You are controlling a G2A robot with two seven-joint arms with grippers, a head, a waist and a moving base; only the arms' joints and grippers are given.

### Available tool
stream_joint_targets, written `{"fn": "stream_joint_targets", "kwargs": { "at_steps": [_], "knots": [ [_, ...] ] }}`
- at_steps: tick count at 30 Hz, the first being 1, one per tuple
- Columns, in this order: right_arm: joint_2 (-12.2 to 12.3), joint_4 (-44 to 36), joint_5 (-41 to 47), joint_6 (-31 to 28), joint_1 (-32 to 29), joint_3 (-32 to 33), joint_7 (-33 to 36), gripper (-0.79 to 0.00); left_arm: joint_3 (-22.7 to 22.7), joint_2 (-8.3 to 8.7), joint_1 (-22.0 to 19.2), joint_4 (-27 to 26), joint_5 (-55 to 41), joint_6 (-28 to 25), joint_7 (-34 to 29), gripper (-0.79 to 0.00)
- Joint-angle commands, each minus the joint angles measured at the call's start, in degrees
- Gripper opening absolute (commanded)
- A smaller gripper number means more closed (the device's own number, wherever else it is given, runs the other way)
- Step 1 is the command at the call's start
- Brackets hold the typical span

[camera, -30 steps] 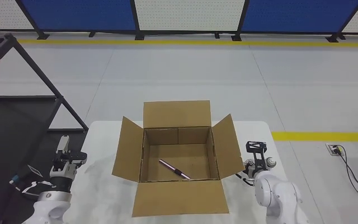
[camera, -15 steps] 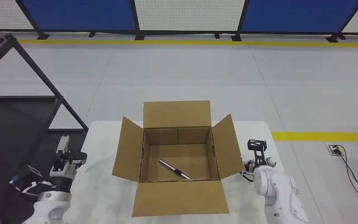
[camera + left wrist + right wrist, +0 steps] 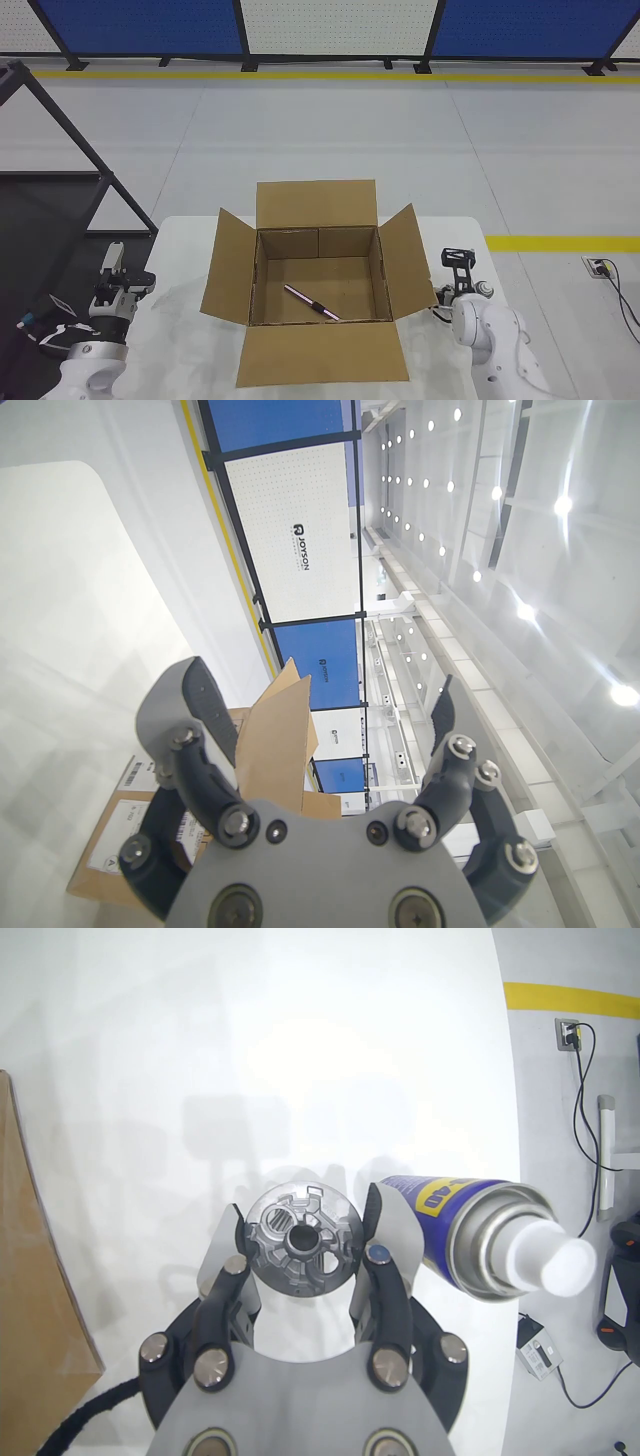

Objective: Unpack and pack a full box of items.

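The right pincer (image 3: pixel 306 1209) is opening around a metal wheel (image 3: pixel 300 1248); we see its arm has edged slightly toward the box (image 3: pixel 320 352). The left pincer (image 3: pixel 321 678) stays apart.

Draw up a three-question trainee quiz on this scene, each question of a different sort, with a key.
1. True or false: the left gripper is open and holds nothing.
2. What lies on the floor of the cardboard box? A) a pen B) a mug C) a roll of tape
3. Fill in: the right gripper is ___ on the round metal part, next to the spray can.

Key: 1 true; 2 A; 3 loosening.
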Motion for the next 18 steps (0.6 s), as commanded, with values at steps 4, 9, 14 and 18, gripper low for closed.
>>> {"fn": "stream_joint_targets", "kwargs": {
  "at_steps": [4, 9, 14, 18],
  "knots": [
    [0.14, -2.38, -0.17, -0.01, -1.15, 0.29, 0.31, -0.163, 0.00, 0.00, 0.00, 0.00, 0.00, 0.00, 0.00, 0.000],
    [0.26, -3.83, -0.43, -0.11, -1.86, 0.49, 0.58, -0.034, 0.00, 0.00, 0.00, 0.00, 0.00, 0.00, 0.00, 0.000],
    [0.44, -8.66, 0.05, -0.07, -3.75, 1.44, -0.27, 0.000, 0.00, 0.00, 0.00, 0.00, 0.00, 0.00, 0.00, 0.000],
    [0.64, -16.61, 1.23, -0.82, -7.75, 2.59, -0.63, 0.000, 0.00, 0.00, 0.00, 0.00, 0.00, 0.00, 0.00, 0.000]
  ]
}}
